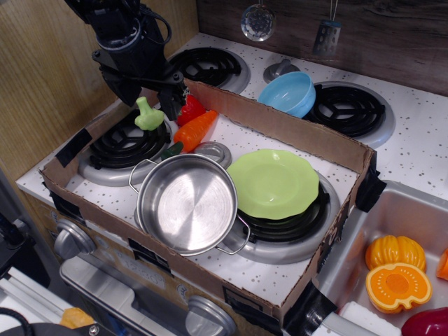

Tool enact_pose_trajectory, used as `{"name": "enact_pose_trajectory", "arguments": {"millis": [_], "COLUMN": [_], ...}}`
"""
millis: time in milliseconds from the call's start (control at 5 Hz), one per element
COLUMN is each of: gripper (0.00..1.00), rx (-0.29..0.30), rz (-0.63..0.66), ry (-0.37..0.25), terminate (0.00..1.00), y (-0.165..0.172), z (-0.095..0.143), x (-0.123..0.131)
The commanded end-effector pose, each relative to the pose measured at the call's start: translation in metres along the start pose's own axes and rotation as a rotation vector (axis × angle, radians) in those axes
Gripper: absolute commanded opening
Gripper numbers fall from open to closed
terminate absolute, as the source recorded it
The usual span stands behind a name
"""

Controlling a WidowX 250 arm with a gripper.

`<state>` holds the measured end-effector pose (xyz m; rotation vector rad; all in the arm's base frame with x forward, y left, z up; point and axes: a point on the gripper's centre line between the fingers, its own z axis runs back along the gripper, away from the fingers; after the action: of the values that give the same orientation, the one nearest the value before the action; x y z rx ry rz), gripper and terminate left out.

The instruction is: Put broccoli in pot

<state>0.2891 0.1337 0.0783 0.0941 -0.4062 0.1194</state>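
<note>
The task is at its start: the broccoli [148,115] lies on the front-left black coil burner [124,143] of the toy stove, inside the cardboard surround [280,126], and nothing has been lifted. The tool [152,96] hangs right above it, its two dark fingers spread apart with nothing between them; one finger sits near the red strawberry [190,110], the other to the left of the broccoli head. The pot [187,203] stands empty at the front of the worktop, near the broccoli, with the orange carrot [194,131] between them and the green plate [274,183] touching its right side. What is left, by my reading, is everything: descend, close on the broccoli, carry it forward and release it in the pot.
</note>
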Motion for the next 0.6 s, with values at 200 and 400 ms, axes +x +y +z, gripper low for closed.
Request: {"name": "enact_pose_trajectory", "arguments": {"millis": [200, 400], "gripper": [1.00, 1.00], "rx": [-0.011, -0.015], "rz": [-0.029, -0.020], "ry": [-0.034, -0.033], "terminate": [0.00, 0.00], "y": [0.030, 0.032], "z": [-0.016, -0.021], "x": [0.013, 0.012]}}
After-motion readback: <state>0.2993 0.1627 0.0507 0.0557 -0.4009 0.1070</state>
